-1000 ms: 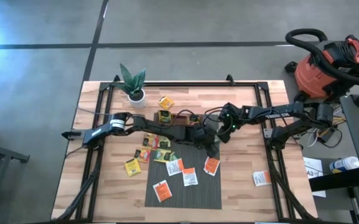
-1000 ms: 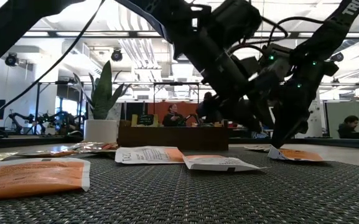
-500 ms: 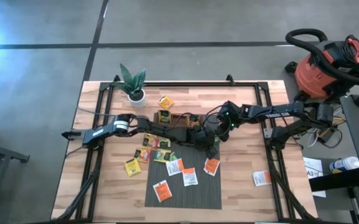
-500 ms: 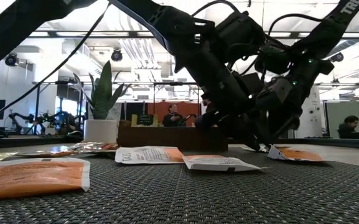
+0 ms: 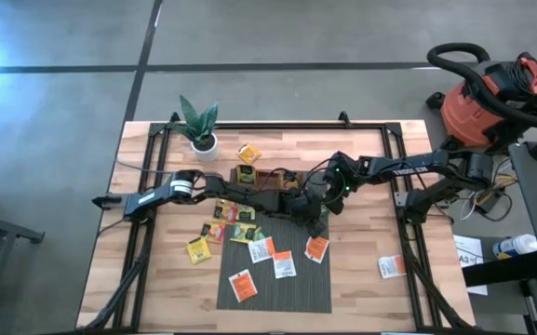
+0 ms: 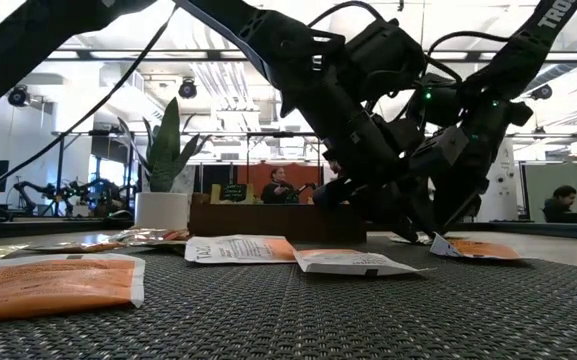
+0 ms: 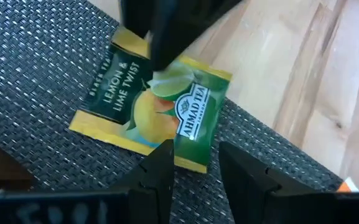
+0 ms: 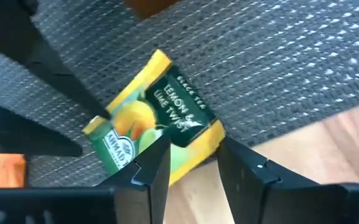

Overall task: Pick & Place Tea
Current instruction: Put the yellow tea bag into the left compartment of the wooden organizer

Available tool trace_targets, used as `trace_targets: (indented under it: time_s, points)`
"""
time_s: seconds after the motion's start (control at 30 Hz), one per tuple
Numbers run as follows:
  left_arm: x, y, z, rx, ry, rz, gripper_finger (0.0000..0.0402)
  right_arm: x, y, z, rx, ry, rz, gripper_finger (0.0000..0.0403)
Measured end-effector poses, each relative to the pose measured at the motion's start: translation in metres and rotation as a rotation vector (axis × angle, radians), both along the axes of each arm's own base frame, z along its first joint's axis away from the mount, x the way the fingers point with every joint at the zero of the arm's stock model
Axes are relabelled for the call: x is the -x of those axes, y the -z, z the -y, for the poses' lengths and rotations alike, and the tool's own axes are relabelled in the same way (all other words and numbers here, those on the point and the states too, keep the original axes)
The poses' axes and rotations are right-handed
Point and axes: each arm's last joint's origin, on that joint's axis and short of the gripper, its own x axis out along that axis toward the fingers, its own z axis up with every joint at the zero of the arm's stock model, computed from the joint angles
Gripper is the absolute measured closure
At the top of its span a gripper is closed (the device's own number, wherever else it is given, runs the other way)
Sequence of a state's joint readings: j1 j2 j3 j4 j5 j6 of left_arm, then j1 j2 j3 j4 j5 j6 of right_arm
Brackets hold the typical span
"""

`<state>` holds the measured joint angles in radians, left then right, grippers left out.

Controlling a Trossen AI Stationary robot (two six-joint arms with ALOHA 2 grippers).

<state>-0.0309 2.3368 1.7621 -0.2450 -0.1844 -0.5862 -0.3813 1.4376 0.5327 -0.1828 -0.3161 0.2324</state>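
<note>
A green-and-yellow tea sachet (image 7: 154, 106) (image 8: 151, 130) lies flat on the far right corner of the grey mat (image 5: 277, 298), with one corner over the wood. Both grippers meet above it at the table's middle. My left gripper (image 7: 195, 165) (image 5: 305, 212) is open and slants down from the left, its fingertips on either side of the sachet's near edge. My right gripper (image 8: 195, 158) (image 5: 320, 218) is open and slants down from the right over the opposite edge. In the high view the grippers hide the sachet. My left gripper's fingertips (image 7: 163, 163) stand at the sachet's green edge (image 7: 188, 163), pointing down at a slant; I cannot tell whether they touch it. My right gripper has one finger (image 7: 160, 43) over the sachet's far edge (image 7: 157, 78); whether it touches cannot be told. The sachet lies on the mat.
Several white-and-orange sachets (image 5: 284, 264) lie on the mat, and one (image 5: 391, 267) lies on the wood at the right. Yellow and green sachets (image 5: 221, 219) lie on the left part of the mat, and a yellow one lies on the wood left of it. A brown wooden tray (image 6: 278, 220) and a potted plant (image 5: 198, 126) stand toward the far edge.
My left gripper has come down toward the mat beside my right gripper and then kept still. My right gripper has stayed in place over the sachet and turned a little at the wrist.
</note>
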Motion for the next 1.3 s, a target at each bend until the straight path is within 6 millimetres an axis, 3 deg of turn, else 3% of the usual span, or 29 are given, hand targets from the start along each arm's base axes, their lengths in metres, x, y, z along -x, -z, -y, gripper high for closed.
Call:
trace_targets:
  time_s: [0.27,0.57,0.87,1.17,1.3]
  points:
    - [0.0,0.001,-0.002,-0.005,0.005,-0.006,0.028,-0.005,-0.006,0.0,-0.048,-0.039,0.057,0.0306]
    - [0.0,0.001,-0.001,-0.007,0.007,-0.006,0.028,-0.007,-0.008,0.001,-0.018,-0.059,0.066,0.0388]
    - [0.0,-0.003,0.006,-0.025,0.001,-0.001,0.028,-0.006,-0.007,0.002,0.042,-0.046,0.038,0.0394]
    - [0.005,-0.037,0.006,-0.04,-0.014,0.068,0.028,-0.007,-0.009,0.003,0.046,-0.048,0.04,0.0394]
    - [0.006,-0.032,0.006,-0.048,-0.013,0.045,0.028,-0.006,-0.008,0.002,0.037,-0.045,0.022,0.0394]
